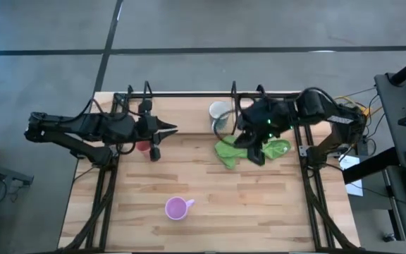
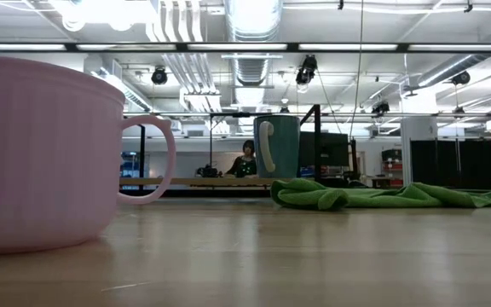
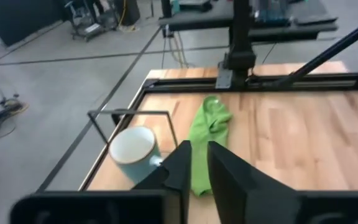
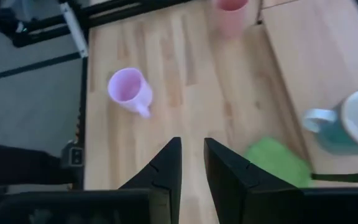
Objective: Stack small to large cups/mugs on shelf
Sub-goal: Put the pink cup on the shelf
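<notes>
Cups sit scattered: the grey mug (image 1: pixel 219 113) on the shelf (image 1: pixel 189 106), the red cup (image 1: pixel 143 146) beside it, the purple mug (image 1: pixel 177 208) far off. Left gripper (image 3: pixel 194 163) and right gripper (image 4: pixel 190 163) hover nearly closed, empty.

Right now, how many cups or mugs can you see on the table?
3: a lilac mug near the front edge, a red-pink cup under the left arm, a grey-white mug at the back beside the green cloth.

I am working in a big lab or workshop. I see round pipes (image 2: pixel 254 21) and lamps (image 2: pixel 158 77) on the ceiling, a grey hard floor (image 1: pixel 189 28), loose cables (image 1: pixel 351 106), and a person (image 2: pixel 247 160) far back.
</notes>
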Controlling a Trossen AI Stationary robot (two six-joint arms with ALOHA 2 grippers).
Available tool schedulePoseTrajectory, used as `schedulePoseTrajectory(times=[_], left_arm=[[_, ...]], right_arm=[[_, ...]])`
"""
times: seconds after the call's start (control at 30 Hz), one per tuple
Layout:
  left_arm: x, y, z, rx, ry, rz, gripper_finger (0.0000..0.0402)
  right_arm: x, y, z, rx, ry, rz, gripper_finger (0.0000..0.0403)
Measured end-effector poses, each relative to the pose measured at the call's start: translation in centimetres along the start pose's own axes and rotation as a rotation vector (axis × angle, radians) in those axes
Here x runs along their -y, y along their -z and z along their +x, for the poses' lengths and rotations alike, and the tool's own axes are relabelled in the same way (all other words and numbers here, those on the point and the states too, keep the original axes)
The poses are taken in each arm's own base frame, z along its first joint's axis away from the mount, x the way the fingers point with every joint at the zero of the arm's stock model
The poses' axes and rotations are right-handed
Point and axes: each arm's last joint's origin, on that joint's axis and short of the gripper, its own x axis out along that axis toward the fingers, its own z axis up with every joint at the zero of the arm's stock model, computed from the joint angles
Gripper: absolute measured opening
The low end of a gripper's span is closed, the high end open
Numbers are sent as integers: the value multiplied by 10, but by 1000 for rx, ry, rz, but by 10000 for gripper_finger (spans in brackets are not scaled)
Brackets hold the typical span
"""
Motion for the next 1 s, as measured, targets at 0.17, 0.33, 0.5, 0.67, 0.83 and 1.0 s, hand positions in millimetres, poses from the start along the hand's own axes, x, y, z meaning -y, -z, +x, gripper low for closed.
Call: schedulePoseTrajectory(times=[0.17,0.33,0.5,0.67,0.83,1.0], left_arm=[[5,11,11,-113,-20,-18,91],[11,25,24,-241,-43,-186,108],[20,41,38,-418,-19,-274,109],[25,62,48,-620,-102,-321,109],[27,82,54,-804,-249,-340,109],[23,94,51,-934,-384,-371,109]], right_arm=[[-19,6,8,-37,-20,66,63],[-36,13,15,-68,-28,138,63],[-52,21,34,-106,26,117,63],[-61,26,52,-155,37,89,63],[-61,27,58,-171,43,60,63],[-61,27,55,-165,39,32,63]])
